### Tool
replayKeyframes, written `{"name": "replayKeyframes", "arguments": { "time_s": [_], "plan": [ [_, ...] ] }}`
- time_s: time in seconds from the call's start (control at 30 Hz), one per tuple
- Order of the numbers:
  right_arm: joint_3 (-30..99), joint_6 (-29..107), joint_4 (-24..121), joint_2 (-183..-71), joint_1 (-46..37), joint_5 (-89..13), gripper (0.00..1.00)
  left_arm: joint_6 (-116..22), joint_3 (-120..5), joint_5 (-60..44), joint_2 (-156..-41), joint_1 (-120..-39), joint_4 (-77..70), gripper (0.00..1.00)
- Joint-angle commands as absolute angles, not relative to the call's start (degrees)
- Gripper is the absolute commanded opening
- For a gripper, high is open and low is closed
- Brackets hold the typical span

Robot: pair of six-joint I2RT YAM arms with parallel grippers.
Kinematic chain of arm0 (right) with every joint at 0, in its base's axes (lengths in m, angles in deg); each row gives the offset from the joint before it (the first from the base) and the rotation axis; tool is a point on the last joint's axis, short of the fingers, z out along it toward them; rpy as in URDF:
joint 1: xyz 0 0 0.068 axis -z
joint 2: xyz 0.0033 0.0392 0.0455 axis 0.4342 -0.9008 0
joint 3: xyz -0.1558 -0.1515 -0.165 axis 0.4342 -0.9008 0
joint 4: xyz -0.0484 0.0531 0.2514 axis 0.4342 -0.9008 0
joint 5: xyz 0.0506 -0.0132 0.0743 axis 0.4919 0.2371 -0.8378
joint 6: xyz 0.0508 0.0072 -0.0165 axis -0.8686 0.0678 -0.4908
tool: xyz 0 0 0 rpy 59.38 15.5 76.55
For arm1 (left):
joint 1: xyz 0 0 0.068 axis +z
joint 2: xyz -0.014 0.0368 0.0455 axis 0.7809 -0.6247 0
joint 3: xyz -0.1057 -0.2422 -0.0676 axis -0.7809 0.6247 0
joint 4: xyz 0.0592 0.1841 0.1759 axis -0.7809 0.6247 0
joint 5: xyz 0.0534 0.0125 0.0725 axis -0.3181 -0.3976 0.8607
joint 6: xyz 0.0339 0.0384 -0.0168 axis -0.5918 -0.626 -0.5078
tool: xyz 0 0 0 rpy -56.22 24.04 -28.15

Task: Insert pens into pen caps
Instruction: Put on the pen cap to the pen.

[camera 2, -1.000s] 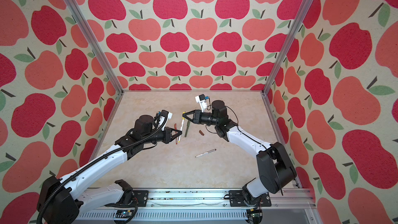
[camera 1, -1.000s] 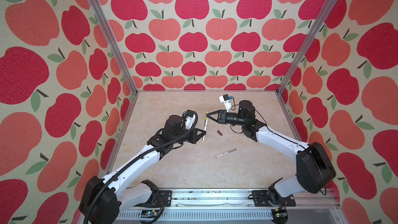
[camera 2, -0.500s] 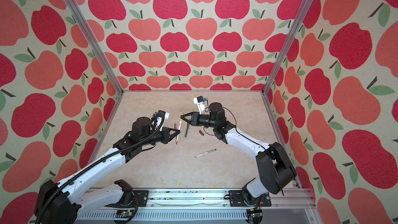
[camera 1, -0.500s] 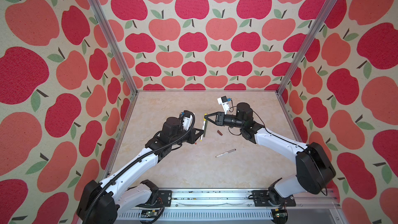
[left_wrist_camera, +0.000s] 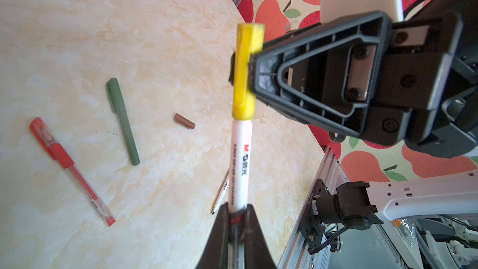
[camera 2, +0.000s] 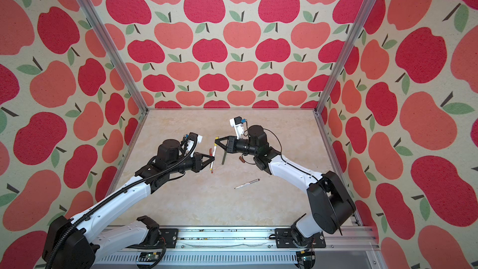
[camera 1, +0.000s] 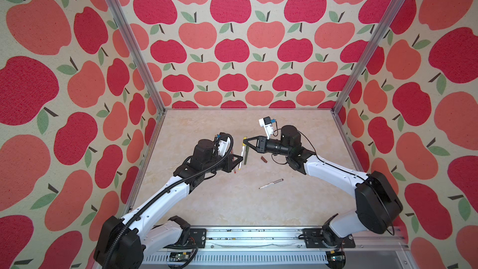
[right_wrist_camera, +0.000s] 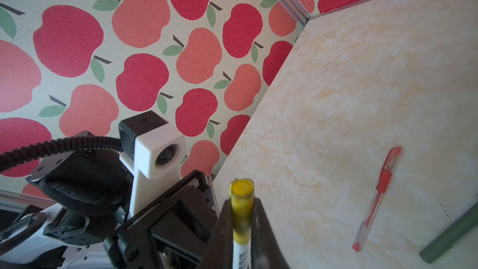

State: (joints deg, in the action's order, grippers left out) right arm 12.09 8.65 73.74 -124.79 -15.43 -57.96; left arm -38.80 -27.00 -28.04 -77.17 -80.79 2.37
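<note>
Clamping tight on slim white-barrelled plastic pen (left_wrist_camera: 240, 164) with left end effector (left_wrist_camera: 236, 213); pinching shut on stubby yellow plastic cap (left_wrist_camera: 244, 104), sitting over pen's tip, with right end effector (right_wrist_camera: 241, 218). Holding both aloft, just beside dark green pen (left_wrist_camera: 122, 120) on bench (left_wrist_camera: 77, 34).

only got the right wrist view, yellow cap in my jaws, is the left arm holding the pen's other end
Observer: Yes. In the left wrist view the left gripper is shut on the white pen, and the pen's far end sits inside the yellow cap.
Operator: any loose caps i can't see
Observer: One. A maroon cap lies on the table, apart from the green pen.
Operator: and its pen
Observer: An uncapped pen lies alone, nearer the robot's base than the others.
</note>
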Motion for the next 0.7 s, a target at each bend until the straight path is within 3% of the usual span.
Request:
{"name": "replayKeyframes", "arguments": {
  "time_s": [0.0, 0.67],
  "plan": [
    [8.35, 11.76, 63.01, -126.16, -19.81, -67.57, 0.0, -39.4, -33.71, -22.37, -76.89, -77.78, -9.95, 0.0],
    [4.58, 11.8, 64.68, -128.0, -22.41, -67.65, 0.0, -40.45, -36.32, -22.56, -78.98, -76.45, -11.6, 0.0]
  ]
}}
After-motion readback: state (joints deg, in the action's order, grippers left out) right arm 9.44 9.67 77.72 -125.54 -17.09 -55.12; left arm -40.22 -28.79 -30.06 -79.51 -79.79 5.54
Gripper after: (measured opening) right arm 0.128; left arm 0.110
